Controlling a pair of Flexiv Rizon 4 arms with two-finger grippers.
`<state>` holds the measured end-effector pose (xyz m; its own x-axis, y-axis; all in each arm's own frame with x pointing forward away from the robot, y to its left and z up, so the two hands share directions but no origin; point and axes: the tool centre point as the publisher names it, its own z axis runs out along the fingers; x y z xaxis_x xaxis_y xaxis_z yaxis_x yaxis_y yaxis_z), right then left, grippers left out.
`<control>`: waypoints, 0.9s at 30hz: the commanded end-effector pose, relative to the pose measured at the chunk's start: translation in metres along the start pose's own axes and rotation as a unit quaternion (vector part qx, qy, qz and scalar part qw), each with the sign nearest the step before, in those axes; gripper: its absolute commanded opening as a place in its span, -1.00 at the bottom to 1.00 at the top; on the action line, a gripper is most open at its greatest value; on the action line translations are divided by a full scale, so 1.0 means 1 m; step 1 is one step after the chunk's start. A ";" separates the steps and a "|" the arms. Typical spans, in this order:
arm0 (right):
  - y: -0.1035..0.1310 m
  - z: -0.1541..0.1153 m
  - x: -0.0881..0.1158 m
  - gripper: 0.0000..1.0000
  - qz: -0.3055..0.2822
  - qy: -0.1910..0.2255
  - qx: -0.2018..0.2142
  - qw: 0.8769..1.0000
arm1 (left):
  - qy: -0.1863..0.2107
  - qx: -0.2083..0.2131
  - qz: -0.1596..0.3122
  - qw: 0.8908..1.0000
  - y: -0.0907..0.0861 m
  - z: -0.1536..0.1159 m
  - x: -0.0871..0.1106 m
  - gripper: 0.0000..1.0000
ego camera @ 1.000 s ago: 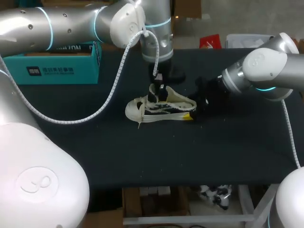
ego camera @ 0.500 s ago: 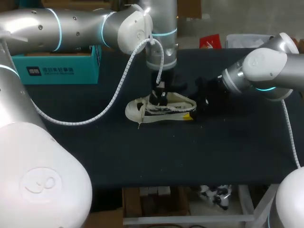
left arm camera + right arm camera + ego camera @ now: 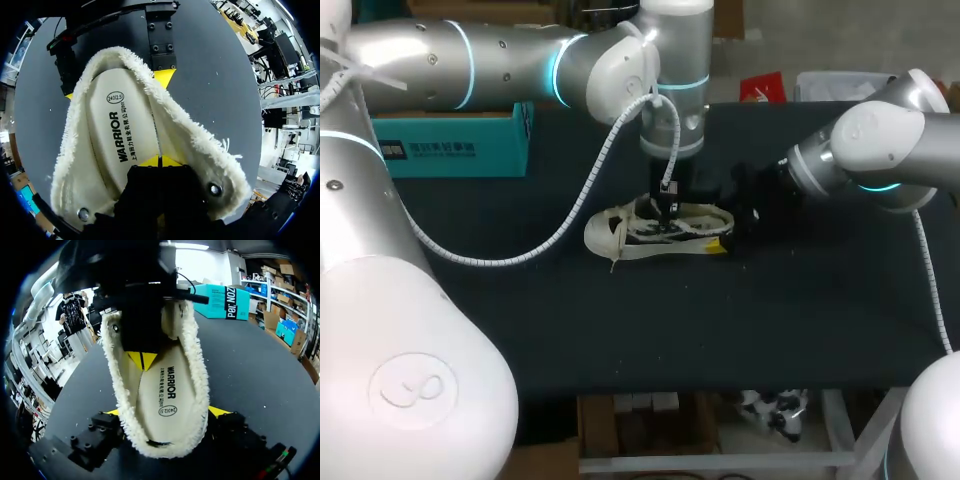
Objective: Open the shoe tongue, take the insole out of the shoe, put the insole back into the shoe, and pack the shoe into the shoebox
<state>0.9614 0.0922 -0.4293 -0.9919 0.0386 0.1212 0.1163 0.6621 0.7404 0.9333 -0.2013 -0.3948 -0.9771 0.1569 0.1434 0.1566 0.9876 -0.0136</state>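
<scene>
A white low shoe (image 3: 650,230) with a fleece collar lies on the black table (image 3: 650,320), toe to the left. My left gripper (image 3: 667,211) comes down from above into the shoe's opening. Its yellow tips (image 3: 160,161) are shut together and rest on the pale printed insole (image 3: 117,132), with nothing seen between them. My right gripper (image 3: 732,228) stands wide at the heel, a finger against each side of the shoe (image 3: 160,390). Its fingertips (image 3: 218,411) show beside the collar. The teal shoebox (image 3: 450,140) stands at the back left.
A red object (image 3: 762,88) lies at the table's far edge, behind the right arm. The left arm's white cable (image 3: 550,235) hangs over the table left of the shoe. Bare black tabletop stretches in front of the shoe.
My left gripper has moved right and down, from above the tongue into the shoe's opening onto the insole. The right arm and the shoe have kept still.
</scene>
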 end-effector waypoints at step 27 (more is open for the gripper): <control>-0.004 0.004 -0.001 -1.00 0.000 0.001 -0.001 1.000 | -0.058 0.007 -0.030 0.998 -0.008 0.018 0.000 -0.42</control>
<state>0.9604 0.0919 -0.4295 -0.9919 0.0375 0.1214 0.1156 0.6621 0.7404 0.9365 -0.2042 -0.3965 -0.9942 0.1000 0.0389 0.0992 0.9948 -0.0217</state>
